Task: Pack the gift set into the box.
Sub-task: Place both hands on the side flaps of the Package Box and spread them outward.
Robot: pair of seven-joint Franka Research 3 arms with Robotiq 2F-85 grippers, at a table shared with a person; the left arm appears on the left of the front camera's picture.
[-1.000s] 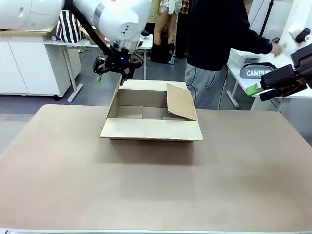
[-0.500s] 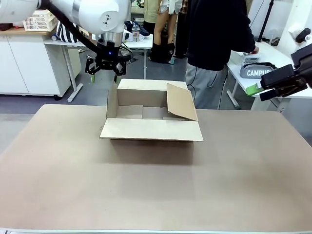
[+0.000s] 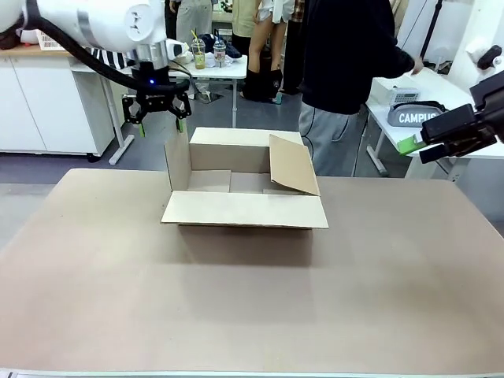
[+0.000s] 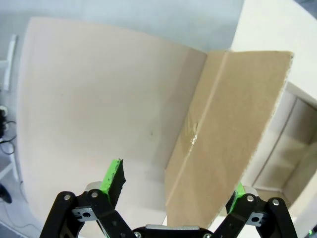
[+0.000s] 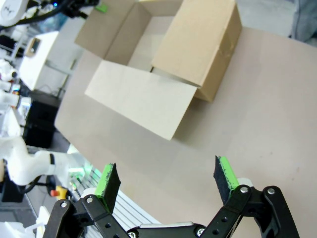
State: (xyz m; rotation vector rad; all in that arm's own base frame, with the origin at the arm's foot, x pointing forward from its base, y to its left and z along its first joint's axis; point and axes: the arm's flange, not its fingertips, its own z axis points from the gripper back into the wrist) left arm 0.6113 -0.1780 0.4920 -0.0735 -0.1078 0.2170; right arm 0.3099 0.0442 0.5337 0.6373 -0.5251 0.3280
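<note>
The box [image 3: 244,206] stands open at the table's far middle; its near flap lies flat outward, its right flap leans inward and its left flap [image 3: 178,164] stands upright. My left gripper [image 3: 161,124] hangs open just above that left flap's top edge. In the left wrist view the flap [image 4: 225,134] lies below and between the green pads [image 4: 113,177] of the left gripper [image 4: 176,187]. My right gripper [image 3: 416,146] is held open off the table's far right, with nothing in it. The right gripper [image 5: 166,178] looks down at the box [image 5: 195,42] from far off. The gift set is out of view.
A person [image 3: 346,55] in a dark top stands behind the box and reaches toward a white side table [image 3: 382,106] holding a grey bag [image 3: 416,116]. The brown table [image 3: 252,299] spreads wide in front of the box.
My left gripper has moved left and a little away from the box, and the left flap has swung from leaning inward to upright. The right arm has not moved.
</note>
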